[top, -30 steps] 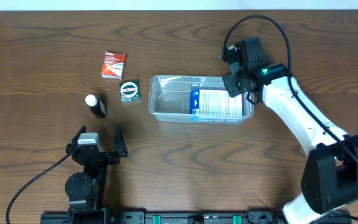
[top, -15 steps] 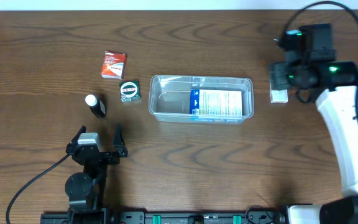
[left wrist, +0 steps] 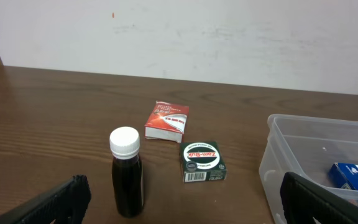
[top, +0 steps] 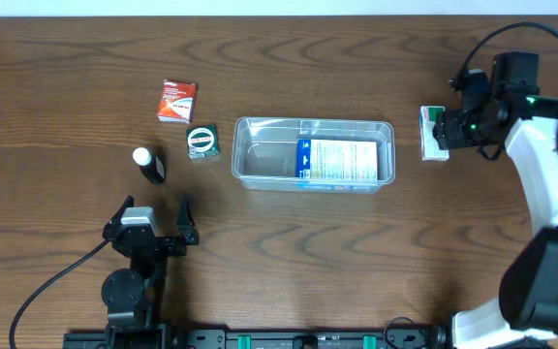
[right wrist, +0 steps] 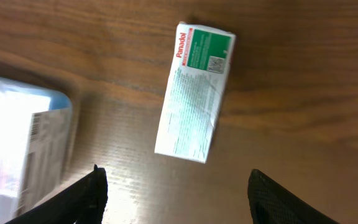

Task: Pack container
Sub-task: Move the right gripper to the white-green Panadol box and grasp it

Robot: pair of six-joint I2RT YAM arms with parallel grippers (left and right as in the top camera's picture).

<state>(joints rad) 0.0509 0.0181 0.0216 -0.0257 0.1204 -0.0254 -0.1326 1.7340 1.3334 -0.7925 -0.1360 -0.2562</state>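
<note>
One blue-and-white box (top: 337,162) was seen packed in the container (top: 313,122), set mid-tabletop. Near the right edge, the right claw (right wrist: 176,171) was held open, empty, over the Panadol box (right wrist: 195,93); lowering and closing across it was judged due next.

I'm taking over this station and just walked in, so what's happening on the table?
Two robot arms are packing a clear container, which holds one blue and white box. The right gripper hovers open above a white and green box lying on the table beside the container. The left gripper sits open, with a bottle, red box and dark green box unpacked.
</note>
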